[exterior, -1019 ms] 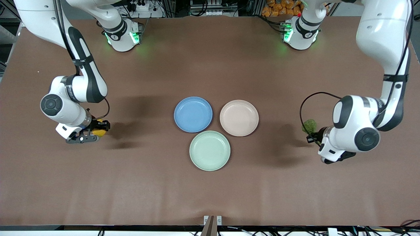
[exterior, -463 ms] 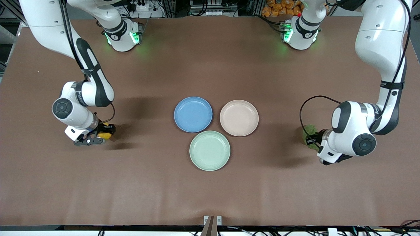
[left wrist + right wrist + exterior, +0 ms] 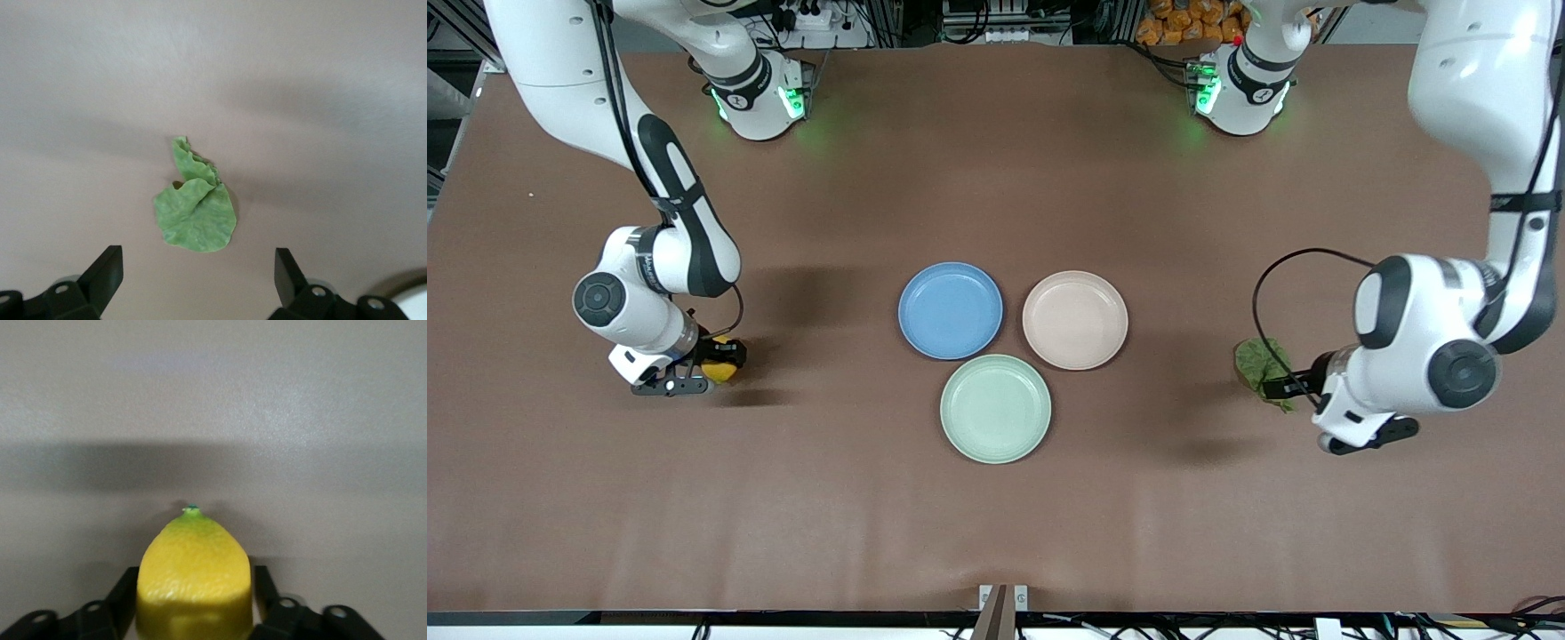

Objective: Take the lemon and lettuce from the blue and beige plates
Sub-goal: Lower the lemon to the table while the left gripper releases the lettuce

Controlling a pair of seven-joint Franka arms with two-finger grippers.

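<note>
The yellow lemon (image 3: 722, 372) sits between the fingers of my right gripper (image 3: 711, 364), low over the bare table toward the right arm's end. In the right wrist view the gripper (image 3: 193, 597) is opening around the lemon (image 3: 193, 567). The green lettuce (image 3: 1258, 363) lies on the table toward the left arm's end. My left gripper (image 3: 1286, 388) is open beside it and well above it. In the left wrist view the lettuce (image 3: 195, 213) lies apart from the open gripper (image 3: 198, 277). The blue plate (image 3: 951, 310) and the beige plate (image 3: 1075, 320) are empty at the table's middle.
A pale mint-green plate (image 3: 995, 408), also empty, stands nearer the front camera than the other two and nearly touches the blue one. The brown table (image 3: 996, 524) stretches wide around the plates.
My left gripper lowered the lettuce to the table, opened and drew back from it. My right gripper sank lower with the lemon and shifted slightly toward the plates.
</note>
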